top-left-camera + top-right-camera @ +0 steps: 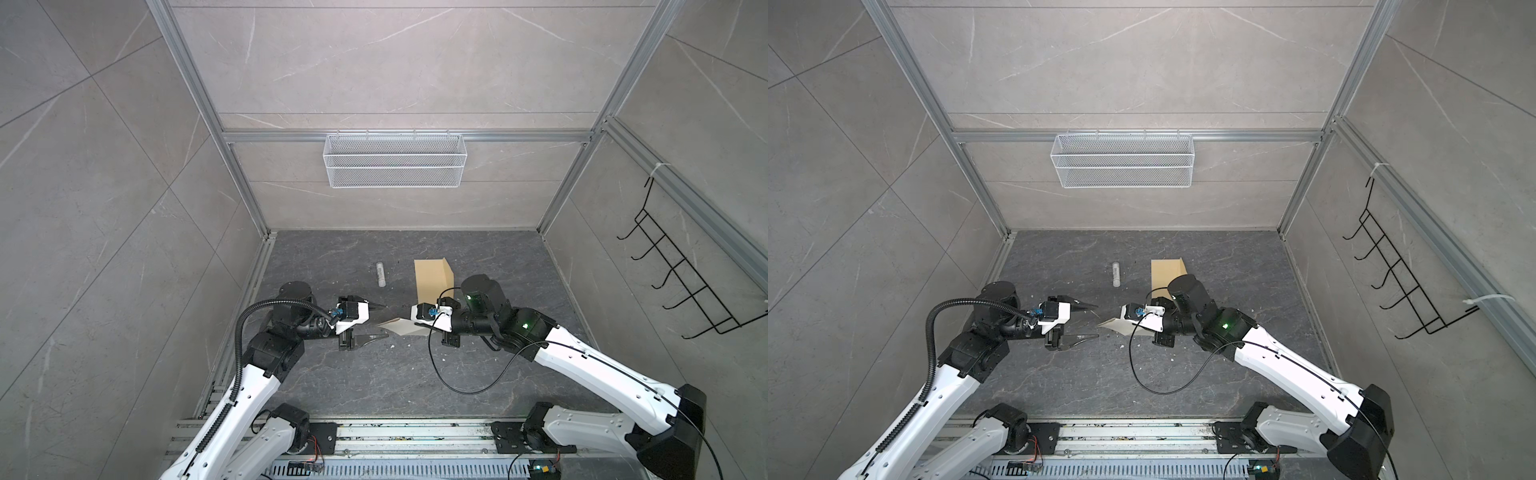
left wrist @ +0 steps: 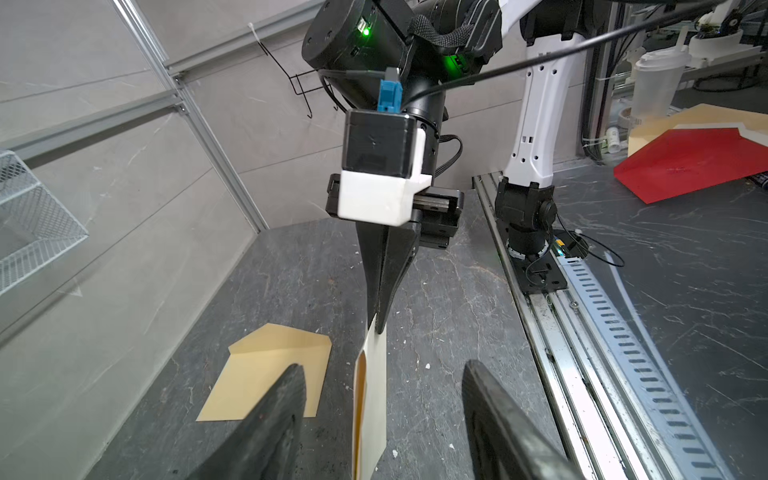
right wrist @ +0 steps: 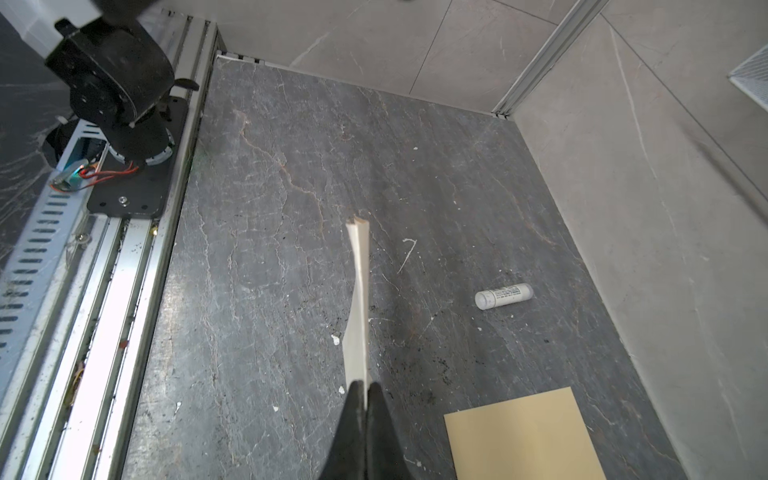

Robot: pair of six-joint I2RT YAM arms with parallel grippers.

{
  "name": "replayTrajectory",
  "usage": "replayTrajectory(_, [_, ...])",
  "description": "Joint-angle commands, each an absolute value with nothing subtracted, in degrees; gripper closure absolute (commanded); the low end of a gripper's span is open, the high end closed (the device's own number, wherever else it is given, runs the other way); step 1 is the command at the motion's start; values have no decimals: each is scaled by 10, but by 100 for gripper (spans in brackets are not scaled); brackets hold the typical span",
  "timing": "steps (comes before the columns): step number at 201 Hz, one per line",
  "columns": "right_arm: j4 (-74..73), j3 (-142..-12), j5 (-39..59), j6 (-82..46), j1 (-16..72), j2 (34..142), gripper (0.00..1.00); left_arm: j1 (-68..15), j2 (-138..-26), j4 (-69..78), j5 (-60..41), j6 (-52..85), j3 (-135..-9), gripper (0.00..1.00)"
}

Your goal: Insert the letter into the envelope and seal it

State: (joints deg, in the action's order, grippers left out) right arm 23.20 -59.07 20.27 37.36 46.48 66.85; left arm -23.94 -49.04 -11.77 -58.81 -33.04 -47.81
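Observation:
The letter (image 1: pixel 399 326) is a pale folded sheet held off the dark table (image 1: pixel 374 382), seen edge-on in both wrist views (image 2: pixel 372 395) (image 3: pixel 359 311). My right gripper (image 1: pixel 415 326) (image 3: pixel 365 386) is shut on one end of it, as the left wrist view (image 2: pixel 378 324) also shows. The sheet's free end reaches between the spread fingers of my left gripper (image 1: pixel 382 322) (image 2: pixel 384 368), which is open and not touching it. The yellow-tan envelope (image 1: pixel 432 278) (image 2: pixel 270 370) (image 3: pixel 523 436) lies flat behind the right wrist, flap unfolded.
A white glue stick (image 1: pixel 380 274) (image 3: pixel 503 296) lies on the table left of the envelope. A wire basket (image 1: pixel 395 160) hangs on the back wall and a black hook rack (image 1: pixel 681 282) on the right wall. A loose black cable (image 1: pixel 457 386) loops under the right arm.

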Motion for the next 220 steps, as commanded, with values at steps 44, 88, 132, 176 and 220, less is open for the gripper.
replayTrajectory(44, [214,-581,192,402,488,666,100,-295,-567,-127,-556,-347,-505,41])
replayTrajectory(88, [212,-578,194,402,490,666,100,-308,-587,-127,-537,-351,-507,57])
replayTrajectory(132, [208,-574,196,401,491,663,100,-308,-590,-130,-534,-357,-506,73])
replayTrajectory(176, [207,-570,197,401,491,662,100,-308,-594,-129,-534,-356,-506,97])
replayTrajectory(220, [210,-567,195,395,490,658,83,-308,-588,-137,-536,-364,-505,100])
